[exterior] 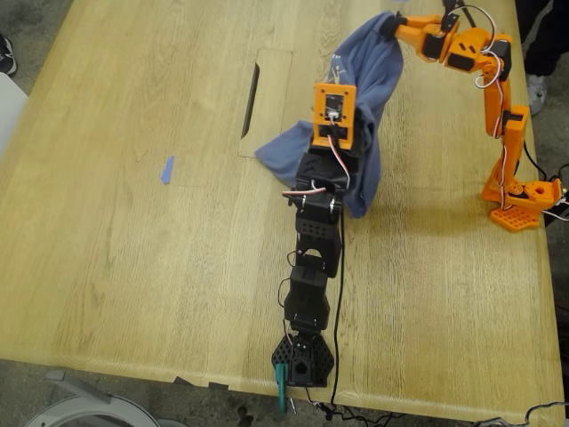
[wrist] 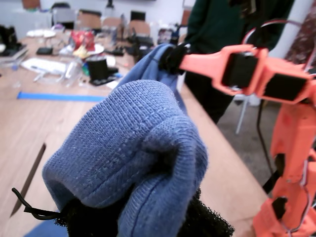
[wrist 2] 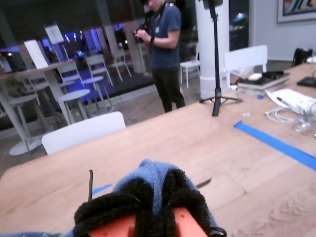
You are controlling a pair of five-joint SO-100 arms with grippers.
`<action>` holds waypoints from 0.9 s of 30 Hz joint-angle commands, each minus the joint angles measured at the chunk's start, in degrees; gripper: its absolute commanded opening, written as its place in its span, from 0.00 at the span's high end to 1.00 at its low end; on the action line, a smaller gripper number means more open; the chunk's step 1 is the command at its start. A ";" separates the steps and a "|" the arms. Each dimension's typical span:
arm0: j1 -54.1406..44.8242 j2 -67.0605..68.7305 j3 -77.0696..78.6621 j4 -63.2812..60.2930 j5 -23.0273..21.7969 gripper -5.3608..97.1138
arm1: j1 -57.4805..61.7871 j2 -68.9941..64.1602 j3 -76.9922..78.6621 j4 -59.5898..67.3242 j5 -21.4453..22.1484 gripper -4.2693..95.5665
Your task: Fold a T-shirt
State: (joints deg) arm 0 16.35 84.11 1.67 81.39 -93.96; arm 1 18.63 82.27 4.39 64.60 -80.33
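While both claws pinch it, the T-shirt (exterior: 373, 80) hangs crumpled between them.

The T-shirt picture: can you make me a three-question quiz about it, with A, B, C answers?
1. Where is the blue tape scrap?
A. On the T-shirt
B. On the table, at the exterior view's left of the T-shirt
C. In a gripper

2. How many grippers hold the T-shirt?
A. None
B. One
C. Two

3. How is the T-shirt?
A. Bunched and lifted
B. Spread flat
C. Neatly folded

Answers:
1 B, the scrap lies alone on bare wood.
2 C, my first gripper and my second gripper each pinch blue cloth.
3 A, it hangs crumpled between them.
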 commanded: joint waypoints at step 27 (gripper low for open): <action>15.73 14.15 -6.06 -17.05 2.99 0.95 | -0.97 28.30 15.73 -18.81 -2.81 0.96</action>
State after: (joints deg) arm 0 30.41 92.81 -0.70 68.47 -91.85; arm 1 16.61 107.40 20.21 46.23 -82.71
